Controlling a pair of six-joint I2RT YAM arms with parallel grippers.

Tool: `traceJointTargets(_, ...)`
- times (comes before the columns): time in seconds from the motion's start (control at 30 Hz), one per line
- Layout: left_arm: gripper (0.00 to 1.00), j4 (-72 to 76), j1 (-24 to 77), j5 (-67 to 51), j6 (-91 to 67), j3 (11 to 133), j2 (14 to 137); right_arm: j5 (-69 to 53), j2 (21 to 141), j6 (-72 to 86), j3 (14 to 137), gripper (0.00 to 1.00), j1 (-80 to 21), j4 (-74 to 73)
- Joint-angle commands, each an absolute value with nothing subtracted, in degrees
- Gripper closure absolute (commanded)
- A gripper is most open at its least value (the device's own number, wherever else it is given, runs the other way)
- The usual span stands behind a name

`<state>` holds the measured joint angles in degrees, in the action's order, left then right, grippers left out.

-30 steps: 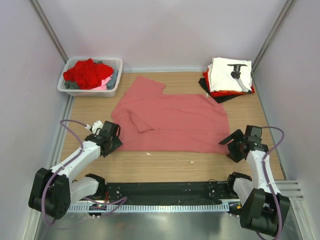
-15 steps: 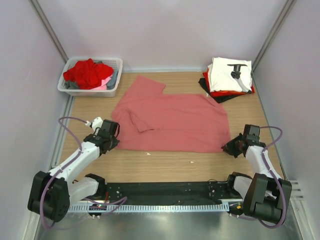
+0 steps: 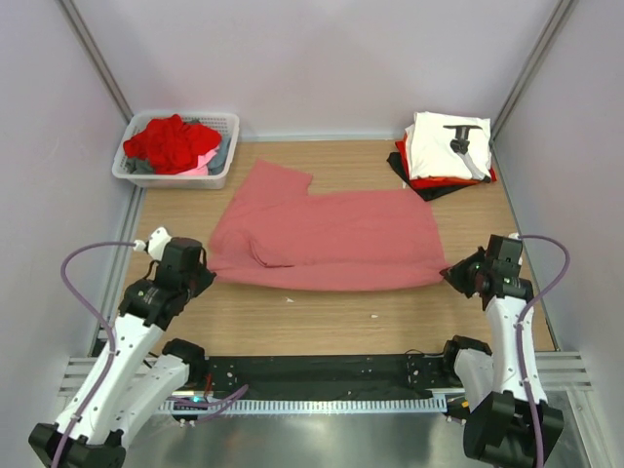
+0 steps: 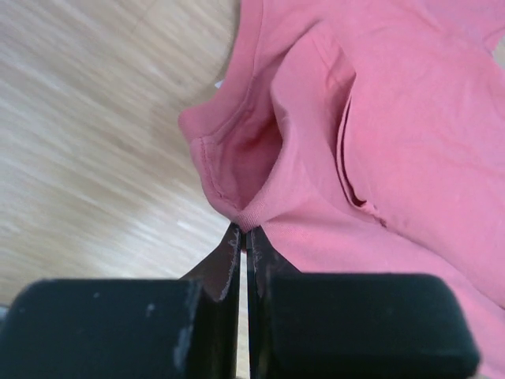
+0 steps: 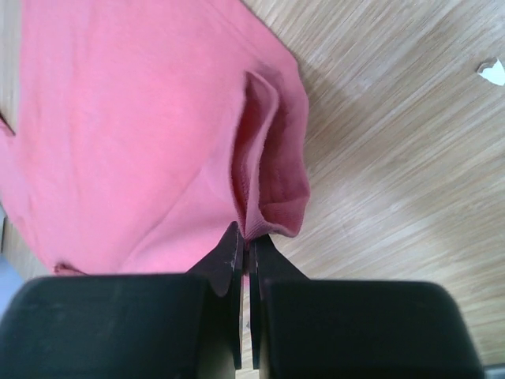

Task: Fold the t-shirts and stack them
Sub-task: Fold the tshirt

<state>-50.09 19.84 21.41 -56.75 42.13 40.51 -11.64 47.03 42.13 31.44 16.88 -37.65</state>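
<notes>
Wooden counter [image 3: 322,322] between pale walls carries everything. The salmon-pink t-shirt [image 3: 331,239] lies spread in its middle, and we hold it at its two near corners. The left jaws are pressed together on a hemmed edge at the near left corner, and the right jaws are pressed together on the doubled edge at the near right corner. Each wrist view shows only a thin slit between them, with cloth pinched at the tips.

We grip both corners at once because, in our judgement, the near edge must travel as one straight line toward us, so that the t-shirt comes to lie flat. This near edge seems a little raised from the counter, while the far part rests on it.

The folded t-shirts [image 3: 444,151] form a stack at the far right corner, where this one should go afterwards. At the far left, the white basket [image 3: 222,168] holds a crumpled red t-shirt [image 3: 171,141] and others.
</notes>
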Motion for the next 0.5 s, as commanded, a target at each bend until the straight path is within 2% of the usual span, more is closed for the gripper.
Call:
traceJointTargets(0.0, 1.00, -58.00, 20.74, 19.78, -59.67, 43.68, 36.67, -11.16, 43.07, 41.40, 35.15, 0.99, 17.05, -45.51)
traceJointTargets(0.23, 1.00, -68.72, 20.74, 16.00, -61.79, 46.84, 29.02, -11.95, 34.91, 40.78, 35.42, 0.99, 17.05, -52.55)
traceJointTargets(0.27, 1.00, -70.30, 20.74, 15.65, -61.79, 47.54, 28.13, -11.95, 34.37, 40.61, 35.33, 0.96, 17.05, -53.25)
traceJointTargets(0.33, 0.97, -74.69, 20.74, 15.38, -61.79, 48.16, 24.90, -12.74, 33.23, 40.43, 35.33, 0.84, 17.05, -55.19)
traceJointTargets(0.37, 0.86, -76.10, 20.74, 15.12, -61.61, 49.12, 23.83, -13.53, 32.09, 40.52, 35.33, 0.73, 17.05, -55.46)
traceJointTargets(0.4, 0.76, -79.33, 20.74, 14.94, -61.26, 49.83, 22.69, -14.84, 31.47, 40.69, 35.33, 0.67, 17.05, -55.89)
traceJointTargets(0.43, 0.66, -81.02, 20.74, 14.51, -60.04, 50.70, 21.63, -16.16, 30.33, 41.04, 35.51, 0.53, 17.05, -56.16)
traceJointTargets(0.47, 0.53, -84.17, 20.74, 14.68, -59.68, 52.54, 19.62, -16.00, 30.24, 40.70, 36.90, 0.35, 16.96, -56.86)
